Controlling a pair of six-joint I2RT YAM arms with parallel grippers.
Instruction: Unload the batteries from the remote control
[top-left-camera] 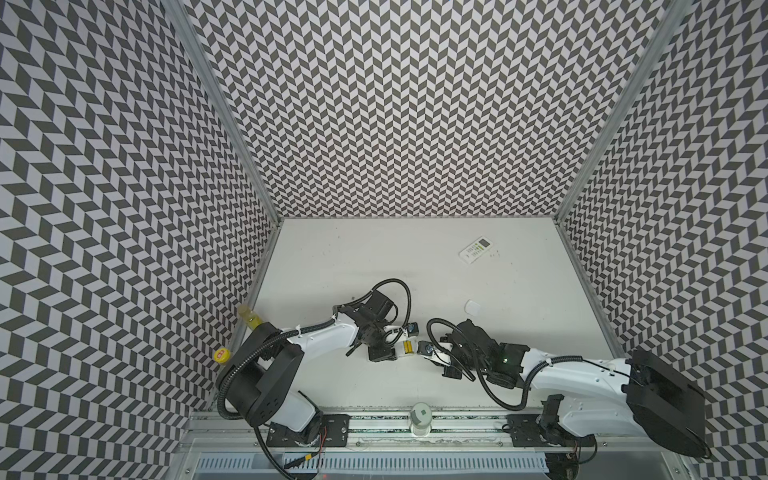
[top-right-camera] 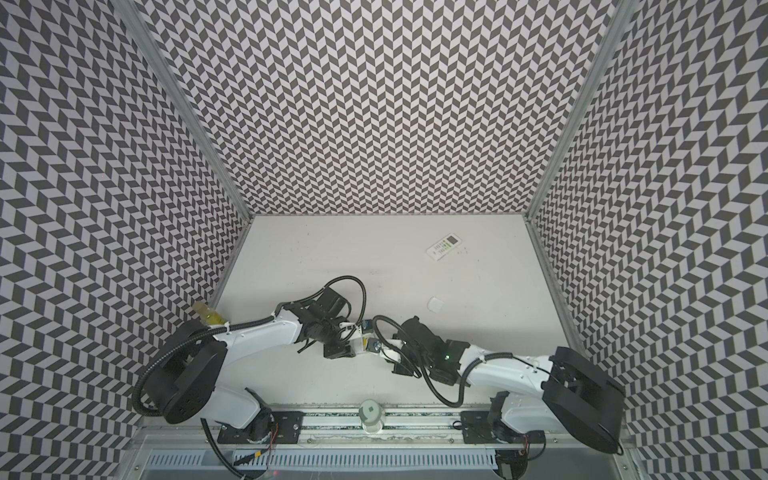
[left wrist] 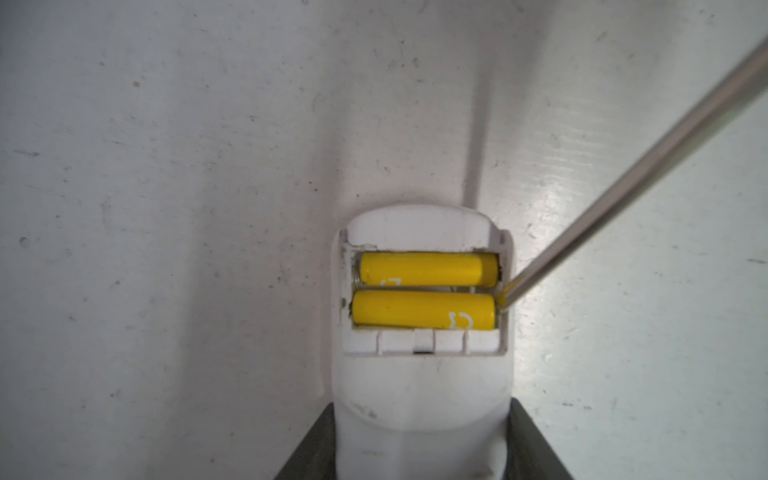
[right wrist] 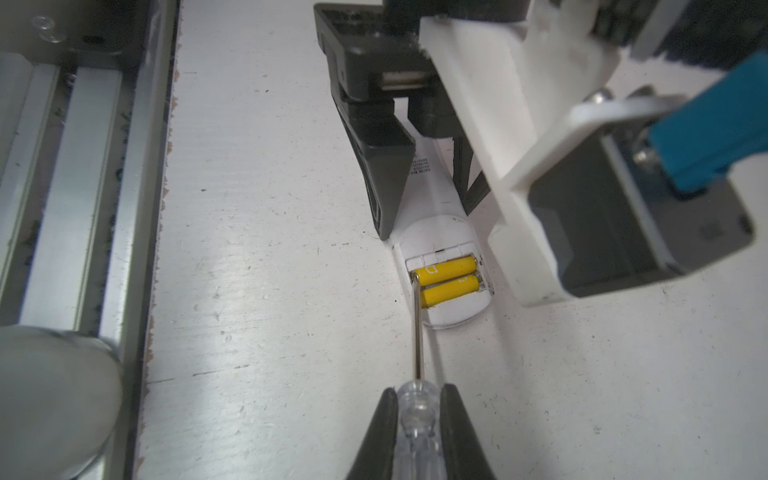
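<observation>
Your left gripper clamps the white remote by its sides. Its two dark fingers press against the shell at the bottom of the left wrist frame. The remote lies back-up on the table with its compartment uncovered. Both yellow batteries sit side by side inside it, crosswise to the remote's length, at the lower centre of that frame.

Your right gripper is closed on the clear handle of the screwdriver at the bottom centre of the right wrist frame. The steel shaft runs up from there to the compartment. Its tip rests at the end of one of the batteries, the one nearer the left gripper, against the compartment's side wall. Whether the tip sits under that end, you cannot tell.

In both top views the two grippers meet at the lower centre of the table, your left arm reaching in from the left and your right arm from the right. The batteries show as a yellow speck between them. A second remote lies face-up toward the upper right of the table, well apart from both arms. A small white piece lies between it and the right arm.
</observation>
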